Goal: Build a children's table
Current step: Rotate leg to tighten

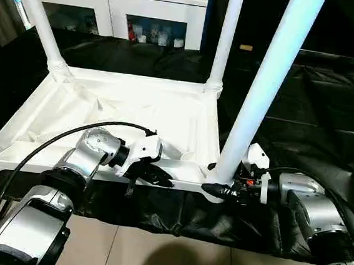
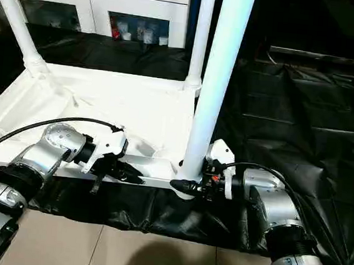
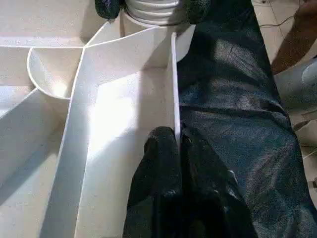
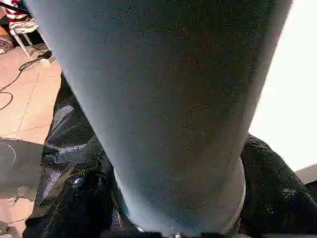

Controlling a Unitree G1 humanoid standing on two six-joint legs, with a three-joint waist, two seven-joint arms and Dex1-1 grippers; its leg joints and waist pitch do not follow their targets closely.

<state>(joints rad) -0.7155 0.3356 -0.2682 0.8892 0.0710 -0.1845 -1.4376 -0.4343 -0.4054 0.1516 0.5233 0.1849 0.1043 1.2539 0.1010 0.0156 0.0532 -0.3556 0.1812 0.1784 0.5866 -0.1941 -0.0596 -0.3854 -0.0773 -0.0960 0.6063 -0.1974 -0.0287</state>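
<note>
The children's table top (image 1: pixel 135 113) lies upside down on black cloth, ribbed underside up. White tube legs stand in its far left (image 1: pixel 40 22), far right (image 1: pixel 227 37) and near right (image 1: pixel 270 79) corner sockets. My left gripper (image 1: pixel 154 175) is shut on the top's thin near rim (image 3: pixel 174 89), one finger on each side of it. My right gripper (image 1: pixel 219 185) reaches in from the right at the near right corner. Its black fingers (image 4: pixel 74 198) hug the flared base of that leg (image 4: pixel 163 99) on both sides.
A white cabinet with glass doors (image 1: pixel 114 4) stands at the back. The black cloth (image 1: pixel 303 119) spreads out to the right of the top and hangs over the near edge above a tiled floor (image 1: pixel 171 257). A black cable (image 1: pixel 50 142) arcs over my left forearm.
</note>
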